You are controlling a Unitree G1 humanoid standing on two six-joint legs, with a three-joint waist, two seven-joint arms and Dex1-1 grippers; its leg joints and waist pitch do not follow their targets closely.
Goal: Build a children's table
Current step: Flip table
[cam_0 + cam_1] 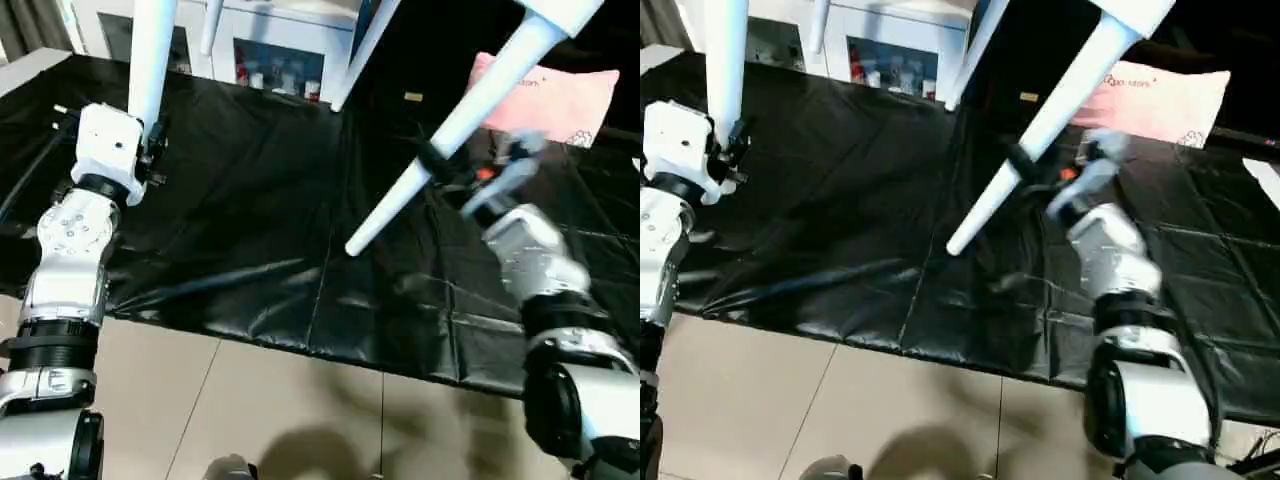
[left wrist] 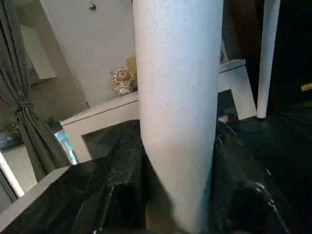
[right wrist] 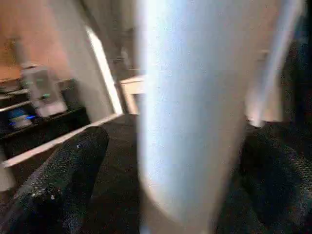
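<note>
The left gripper (image 1: 152, 150) is clamped on one white leg (image 1: 150, 60) of the children's table: in the left wrist view its two black fingers (image 2: 122, 165) press against either side of the tube (image 2: 178, 112), with no gap showing. That leg rises nearly upright out of the jaws and passes beyond the top of the head views.

The right gripper (image 1: 440, 165) has its jaws spread wide around a second leg (image 1: 470, 110). In the right wrist view the black fingers (image 3: 63, 175) stand apart on both sides of the tube (image 3: 190, 107), and daylight shows between the nearer finger and the leg, so the tube sits between the jaws without being squeezed. This leg slants steeply, its free end (image 1: 357, 244) pointing down past the gripper and hanging just above the black sheet (image 1: 250, 230) that covers the worktable.

Farther out from the two grippers, two more white legs (image 1: 355, 55) slope down from above toward the far edge of the sheet. Beyond the right gripper lies a pink pillow (image 1: 560, 95). Beyond the left one stands a white cabinet (image 1: 270, 45) with glass doors, and the left wrist view catches a small stuffed toy (image 2: 122, 80) on a white shelf near it. Beige floor tiles (image 1: 250, 400) lie on the near side of the sheet.
</note>
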